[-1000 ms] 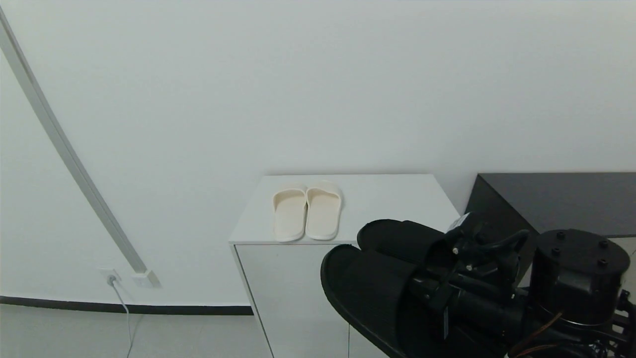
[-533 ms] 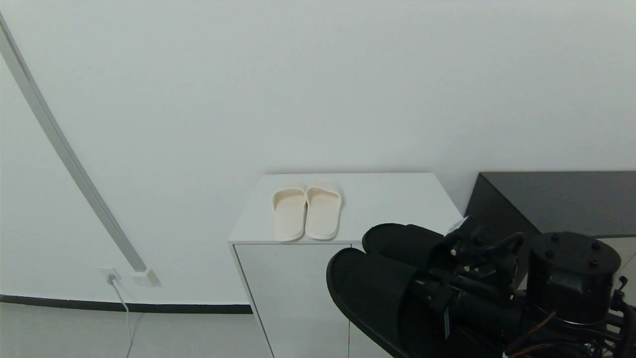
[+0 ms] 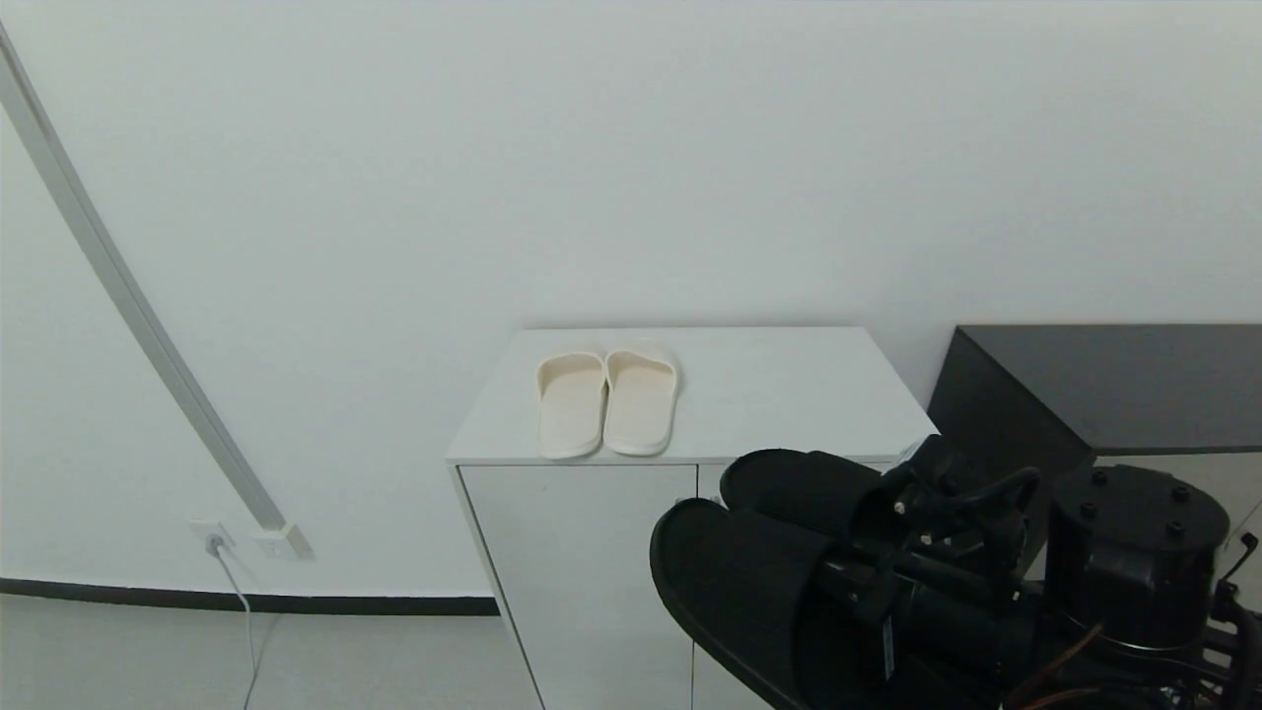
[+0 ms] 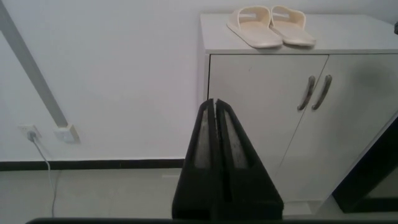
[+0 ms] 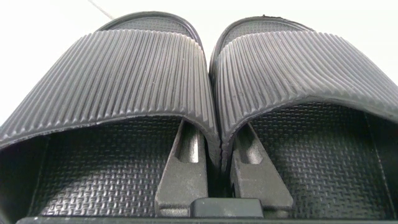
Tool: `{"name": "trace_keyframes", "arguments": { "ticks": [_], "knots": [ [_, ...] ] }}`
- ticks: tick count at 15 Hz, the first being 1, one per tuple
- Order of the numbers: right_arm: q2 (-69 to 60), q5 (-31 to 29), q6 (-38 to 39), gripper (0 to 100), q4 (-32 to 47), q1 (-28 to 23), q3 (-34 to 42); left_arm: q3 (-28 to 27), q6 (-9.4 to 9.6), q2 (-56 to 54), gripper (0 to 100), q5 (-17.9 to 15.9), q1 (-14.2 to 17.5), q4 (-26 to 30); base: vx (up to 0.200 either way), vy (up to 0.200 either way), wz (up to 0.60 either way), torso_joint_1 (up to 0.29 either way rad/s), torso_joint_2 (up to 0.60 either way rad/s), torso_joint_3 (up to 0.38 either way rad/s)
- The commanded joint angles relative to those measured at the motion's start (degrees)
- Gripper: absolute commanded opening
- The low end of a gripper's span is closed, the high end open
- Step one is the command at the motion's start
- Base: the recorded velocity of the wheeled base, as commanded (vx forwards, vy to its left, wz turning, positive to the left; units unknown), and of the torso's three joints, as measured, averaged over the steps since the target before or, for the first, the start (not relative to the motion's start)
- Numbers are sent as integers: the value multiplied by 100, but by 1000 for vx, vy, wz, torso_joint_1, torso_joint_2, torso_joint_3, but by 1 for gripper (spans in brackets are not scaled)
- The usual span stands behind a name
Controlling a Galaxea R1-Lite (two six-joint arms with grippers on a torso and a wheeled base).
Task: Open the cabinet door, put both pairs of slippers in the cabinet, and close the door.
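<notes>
A pair of cream slippers [image 3: 606, 404] [image 4: 270, 25] lies side by side on top of the white cabinet [image 3: 789, 394]. Both cabinet doors [image 4: 261, 112] are closed, with two metal handles [image 4: 314, 93] where they meet. My right gripper [image 3: 868, 567] [image 5: 221, 162] is shut on a pair of black slippers [image 3: 759, 562] [image 5: 149, 74], one finger inside each slipper, pinching the inner sides together. It holds them in the air in front of the cabinet's right door, just below its top edge. My left gripper [image 4: 215, 124] is shut with nothing in it, low and some way in front of the doors.
A dark cabinet [image 3: 1114, 385] stands right beside the white one. On the wall to the left are a slanted grey strip [image 3: 118, 286] and a socket [image 3: 212, 540] with a cable hanging to the floor [image 3: 197, 661].
The head camera has shifted, so the cabinet sits higher in the picture. Against the cabinet, the black slippers in my right gripper have dropped a little and drifted slightly right.
</notes>
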Motion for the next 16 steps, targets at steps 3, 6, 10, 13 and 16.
{"name": "trace_keyframes", "arguments": {
  "ticks": [3,6,10,13,16],
  "knots": [
    [5,-5,1,0,-2,1,45,2,-4,7,100,1,1,1,0,0,0,-162,378,214],
    [5,4,-8,0,-2,1,54,2,-13,7,100,10,1,1,0,0,0,-199,458,259],
    [5,4,-16,0,-2,10,80,2,-13,7,100,10,1,1,0,0,0,-225,546,320],
    [14,13,-60,0,-11,10,115,-6,-13,7,100,10,1,1,0,0,0,-206,544,320],
    [14,22,-122,0,-2,10,150,2,-22,7,100,10,1,1,0,0,0,-196,514,318]
  ]
}}
